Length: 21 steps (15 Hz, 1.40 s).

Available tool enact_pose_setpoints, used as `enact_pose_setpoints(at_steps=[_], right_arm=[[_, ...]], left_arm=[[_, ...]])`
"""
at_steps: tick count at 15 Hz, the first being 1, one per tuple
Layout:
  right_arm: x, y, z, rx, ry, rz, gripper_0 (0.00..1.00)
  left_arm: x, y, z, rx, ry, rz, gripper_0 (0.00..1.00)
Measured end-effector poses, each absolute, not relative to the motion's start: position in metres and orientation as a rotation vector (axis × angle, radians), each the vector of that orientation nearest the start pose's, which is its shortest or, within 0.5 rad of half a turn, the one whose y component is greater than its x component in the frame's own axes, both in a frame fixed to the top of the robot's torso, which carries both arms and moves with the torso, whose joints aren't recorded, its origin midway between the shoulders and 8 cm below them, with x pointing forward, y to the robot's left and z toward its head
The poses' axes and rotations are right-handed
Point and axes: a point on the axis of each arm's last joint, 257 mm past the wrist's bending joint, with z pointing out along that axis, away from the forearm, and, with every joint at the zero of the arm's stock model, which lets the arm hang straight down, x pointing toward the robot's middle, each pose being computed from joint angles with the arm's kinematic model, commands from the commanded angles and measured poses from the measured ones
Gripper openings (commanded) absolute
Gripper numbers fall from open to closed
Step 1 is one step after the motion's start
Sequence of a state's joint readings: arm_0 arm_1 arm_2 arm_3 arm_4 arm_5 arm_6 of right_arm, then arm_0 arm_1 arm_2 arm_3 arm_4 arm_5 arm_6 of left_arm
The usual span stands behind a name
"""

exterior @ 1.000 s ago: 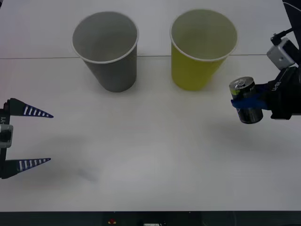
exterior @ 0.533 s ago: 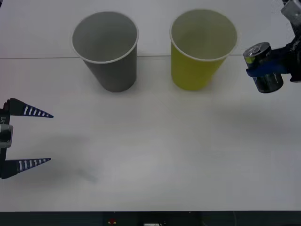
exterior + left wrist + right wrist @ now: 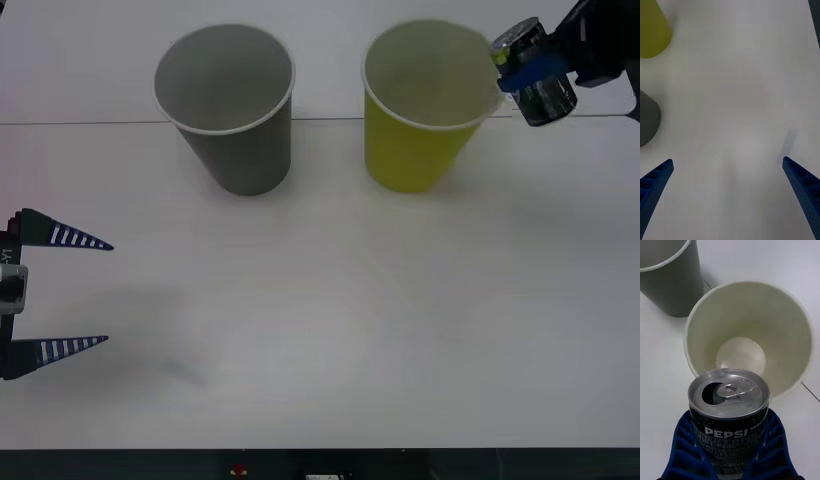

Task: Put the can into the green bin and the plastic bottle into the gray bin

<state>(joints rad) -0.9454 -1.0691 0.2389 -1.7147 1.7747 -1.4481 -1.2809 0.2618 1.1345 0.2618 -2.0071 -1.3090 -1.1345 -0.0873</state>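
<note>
Blue fingers of your right gripper (image 3: 528, 72) clamp the can (image 3: 532, 70), held aloft just beside the green bin (image 3: 430, 100) near the tabletop's far edge. Next, carry it over the mouth, then release. The left gripper (image 3: 60, 292) waits open at the left edge.

White table (image 3: 330, 330) spread under and ahead of the left pincer (image 3: 108, 293), crossed well beyond it by a thin seam (image 3: 80, 123), edged behind it by a dark strip (image 3: 500, 465).
</note>
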Motion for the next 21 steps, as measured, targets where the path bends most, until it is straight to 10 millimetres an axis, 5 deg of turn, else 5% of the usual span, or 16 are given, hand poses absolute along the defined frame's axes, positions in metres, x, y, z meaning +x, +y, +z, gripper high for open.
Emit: enact_pose_setpoints(at_steps=[10, 12, 15, 16, 21], right_arm=[[0.607, -0.164, 0.019, -1.051, 2.092, 0.001, 0.0], [0.615, -0.163, 0.016, -1.041, 2.097, 0.015, 0.08], [0.616, -0.162, 0.016, -1.046, 2.096, 0.024, 0.86], [0.615, -0.161, 0.016, -1.066, 2.086, 0.021, 1.0], [0.614, -0.157, 0.018, -1.094, 2.062, 0.031, 1.0]], left_arm=[[0.341, 0.286, -0.167, 1.762, 1.444, -0.118, 1.0], [0.341, 0.286, -0.167, 1.762, 1.444, -0.118, 1.0], [0.341, 0.286, -0.167, 1.762, 1.444, -0.118, 1.0], [0.341, 0.286, -0.167, 1.762, 1.444, -0.118, 1.0], [0.341, 0.286, -0.167, 1.762, 1.444, -0.118, 1.0]])
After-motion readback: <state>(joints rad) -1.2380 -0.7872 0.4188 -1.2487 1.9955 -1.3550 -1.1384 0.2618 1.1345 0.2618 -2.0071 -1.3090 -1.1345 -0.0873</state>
